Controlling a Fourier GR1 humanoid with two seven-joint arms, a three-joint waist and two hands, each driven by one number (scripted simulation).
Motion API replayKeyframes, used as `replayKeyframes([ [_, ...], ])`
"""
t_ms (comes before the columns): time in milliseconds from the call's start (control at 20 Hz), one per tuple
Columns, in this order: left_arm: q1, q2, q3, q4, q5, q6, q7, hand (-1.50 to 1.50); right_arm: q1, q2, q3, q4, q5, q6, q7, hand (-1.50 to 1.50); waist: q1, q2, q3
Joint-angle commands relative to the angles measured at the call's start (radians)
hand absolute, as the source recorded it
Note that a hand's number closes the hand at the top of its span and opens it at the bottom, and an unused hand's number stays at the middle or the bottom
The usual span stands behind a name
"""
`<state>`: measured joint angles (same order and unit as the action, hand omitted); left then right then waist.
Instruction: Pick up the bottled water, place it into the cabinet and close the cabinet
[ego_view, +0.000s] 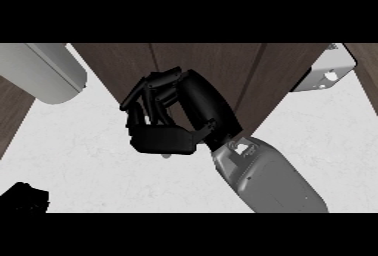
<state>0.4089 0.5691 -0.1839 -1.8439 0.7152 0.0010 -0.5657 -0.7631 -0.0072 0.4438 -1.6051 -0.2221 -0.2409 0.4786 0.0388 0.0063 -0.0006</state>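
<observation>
My right hand (166, 135) is raised at the middle of the view, in front of the dark brown cabinet doors (221, 70). Its fingers and thumb are curled tightly inward. A small pale tip (166, 156) pokes out under the palm and looks like part of a cabinet door handle; the rest of the handle is hidden inside the hand. The grey right forearm (269, 182) comes in from the lower right. The door panels in view stand flush, with thin seams between them. Only a black part of my left hand (22, 197) shows at the lower left corner.
A rounded light grey object (48, 70) sits at the upper left. A white boxy fixture (328, 70) is at the upper right beside the cabinet. A pale speckled surface (81, 155) spreads to the left of and below the hand.
</observation>
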Motion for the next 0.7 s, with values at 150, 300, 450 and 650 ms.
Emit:
replayKeyframes([
  [150,-0.033,-0.027,0.04,0.071,-0.011,-0.046,-0.017,1.5,-0.135,0.007,-0.164,0.406,-0.059,0.181,-0.219,1.5,-0.014,0.001,0.0],
  [300,0.0,0.001,0.05,-0.023,0.018,-0.023,0.05,1.5,-0.152,-0.028,-0.215,0.505,-0.068,0.235,-0.269,1.5,-0.008,0.003,0.001],
  [450,0.001,0.006,0.058,-0.009,0.027,-0.066,0.027,1.5,-0.171,-0.089,-0.254,0.547,-0.098,0.303,-0.283,1.5,0.0,0.008,0.001],
  [650,-0.005,0.011,0.049,0.008,0.007,-0.076,0.027,1.5,-0.18,-0.103,-0.263,0.594,-0.093,0.323,-0.326,1.5,0.002,0.013,0.0],
])
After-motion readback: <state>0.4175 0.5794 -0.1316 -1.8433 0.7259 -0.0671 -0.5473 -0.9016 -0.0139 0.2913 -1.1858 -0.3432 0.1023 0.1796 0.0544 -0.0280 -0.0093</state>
